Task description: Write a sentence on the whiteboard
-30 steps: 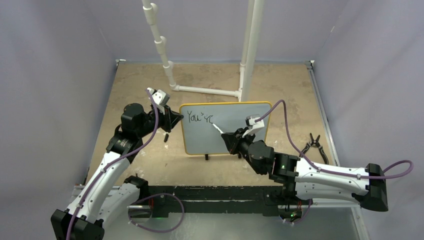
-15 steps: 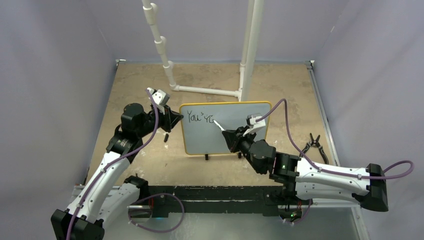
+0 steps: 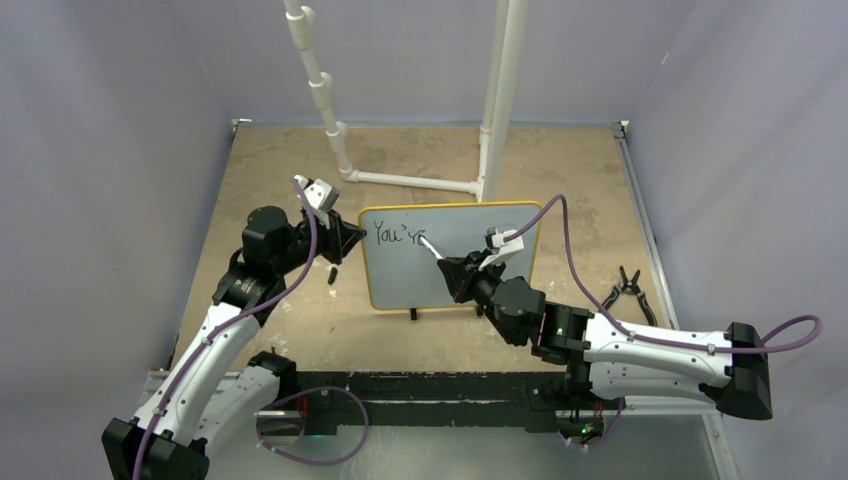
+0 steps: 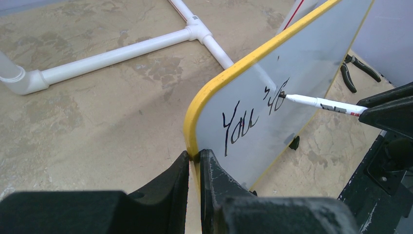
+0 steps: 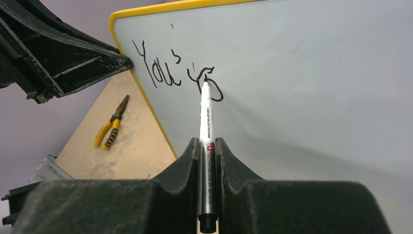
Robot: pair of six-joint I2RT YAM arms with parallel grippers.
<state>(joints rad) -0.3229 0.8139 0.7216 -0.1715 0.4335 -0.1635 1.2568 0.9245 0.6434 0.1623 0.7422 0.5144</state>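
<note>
Marker (image 5: 206,122) tip on the whiteboard (image 3: 400,278), sentence (image 5: 171,73) reading "You're"
Mid-bench, the whiteboard looks light, stiff, slick and tippy on small feet. Left jaws pinch its yellow frame at 9 o'clock, the safest hold. Right jaws clamp the marker, writing near 11 o'clock.

A tan table (image 3: 330,325) bears the whiteboard (image 3: 400,280), pliers (image 3: 627,290) and white pipe frame (image 3: 410,182).

Smooth glossy whiteboard (image 5: 316,73), yellow plastic frame (image 4: 234,68), white plastic marker (image 5: 206,117), rough matt tan table (image 4: 97,112), white plastic pipes (image 4: 112,56).
</note>
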